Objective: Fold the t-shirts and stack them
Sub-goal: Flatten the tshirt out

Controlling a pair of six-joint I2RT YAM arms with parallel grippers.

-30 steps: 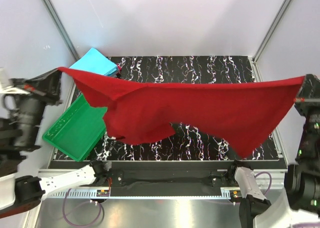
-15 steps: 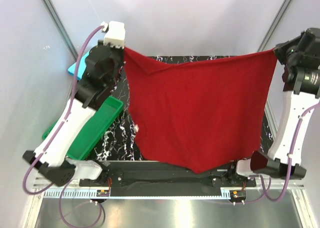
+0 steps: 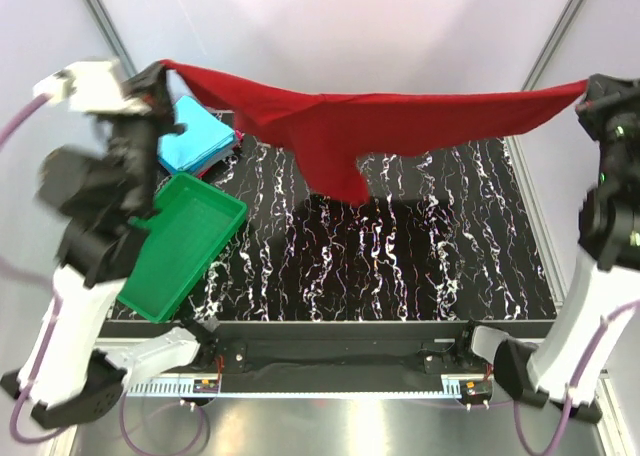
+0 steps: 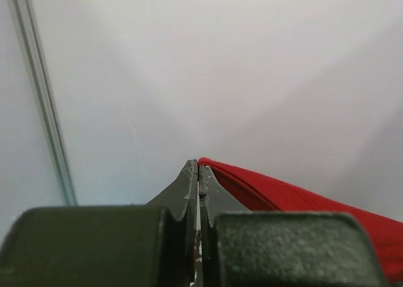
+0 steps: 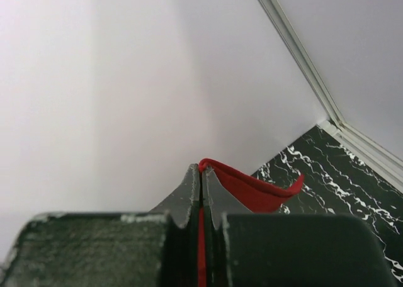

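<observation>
While left claw (image 3: 160,69) and right claw (image 3: 586,86) each clamp a corner, the dark red t-shirt (image 3: 380,126) hangs between — sagging.

Held shirt (image 3: 400,126) spans the air over far half of table (image 3: 420,266), L to R. Its L corner sits in L gripper (image 3: 160,72), above table's far-L corner. Its R corner sits in R gripper (image 3: 588,88), above far-R edge. Cloth sags lowest just L of centre, off the table top. Folded shirt (image 3: 195,141) lies flat at far-L corner, under held shirt's L end. Tray (image 3: 190,241) sits just in front of folded shirt, at table's L edge, skewed, near corner past the edge. L arm (image 3: 90,236) is in front of tray's L side.
</observation>
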